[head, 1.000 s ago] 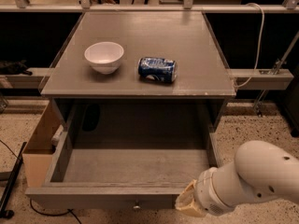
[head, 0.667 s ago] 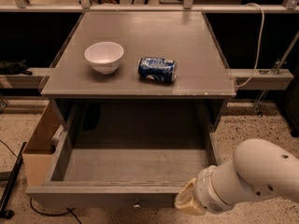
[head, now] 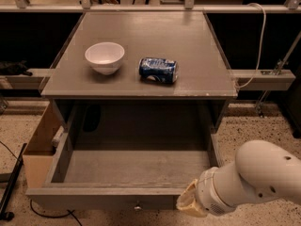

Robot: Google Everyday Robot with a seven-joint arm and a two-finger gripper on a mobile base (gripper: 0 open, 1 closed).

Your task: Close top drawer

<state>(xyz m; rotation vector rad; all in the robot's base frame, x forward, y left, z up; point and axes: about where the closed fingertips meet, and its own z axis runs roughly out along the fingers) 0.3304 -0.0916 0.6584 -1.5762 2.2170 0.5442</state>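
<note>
The top drawer (head: 94, 191) is a wide, shallow grey wooden drawer, pulled far out from under the grey tabletop (head: 197, 46); its inside holds only a dark oval object at the back left. Its front panel runs along the bottom of the view, with a small round metal knob (head: 138, 205) at centre. My gripper (head: 188, 204) sits at the bottom right, at the end of the white arm (head: 258, 178). Its tan tip is up against the drawer's front panel, right of the knob. The fingers are partly open.
A white bowl (head: 105, 57) and a blue can (head: 158, 70) lying on its side rest on the tabletop. A cardboard box (head: 40, 147) stands on the floor left of the drawer. A black cable (head: 14, 182) runs over the floor at lower left. A white cable (head: 256, 41) hangs at the right.
The arm and gripper have stayed in place at the drawer front. The drawer has not visibly moved.
</note>
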